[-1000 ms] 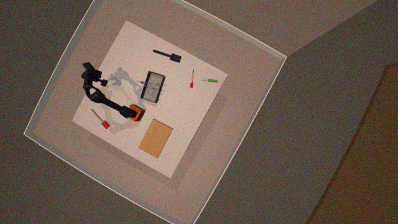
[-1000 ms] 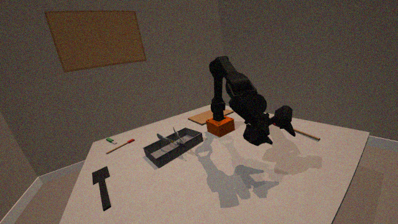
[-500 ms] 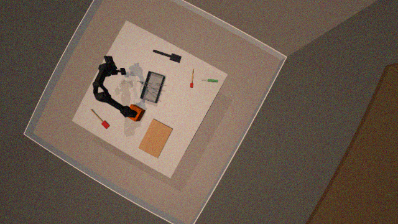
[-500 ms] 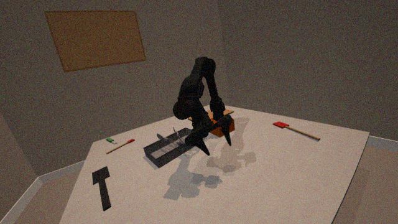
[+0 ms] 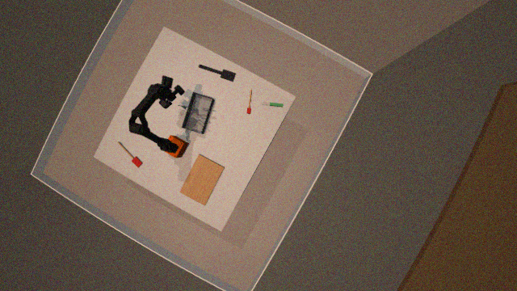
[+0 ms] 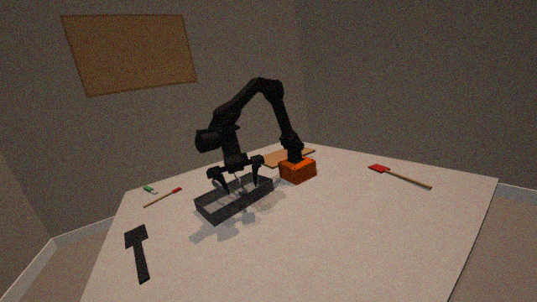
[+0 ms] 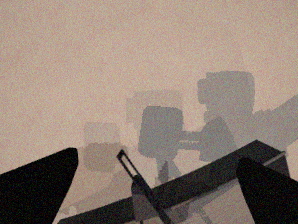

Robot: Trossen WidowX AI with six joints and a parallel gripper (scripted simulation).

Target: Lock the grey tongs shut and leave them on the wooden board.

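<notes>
You're right over the edge of the roasting tin (image 5: 208, 115) (image 6: 243, 205) (image 7: 210, 169) now, tool (image 5: 174, 97) (image 6: 242, 190) (image 7: 160, 163) spread wide, pointing down, nothing between its fingers. Here's your key line: in the wrist view a slim length of the grey tongs (image 6: 239, 182) (image 7: 145, 187) runs steeply between the fingertips, nearer the left-hand one in that picture, crossing the tin's long wall on a slant. The tongs lie across the tin, and from above you can't cleanly split them from the shadows. With just the one arm, I'd judge you need to turn and centre until the fingers straddle both legs; which end is the hinge, you can't tell from here. Watch your room: the tin's wall comes close to the tips, so a low or skewed descent could knock it. The counter (image 5: 242, 145) (image 6: 357, 235) (image 7: 100, 60) looks flat and pale around the tin. The wooden board (image 5: 203, 179) (image 6: 277, 158) sits well apart from the tin, beyond the orange base (image 5: 185, 149) (image 6: 289, 174). You'll likely want lift first, then tips up before the squeeze, or that gravity lock may not catch.
</notes>
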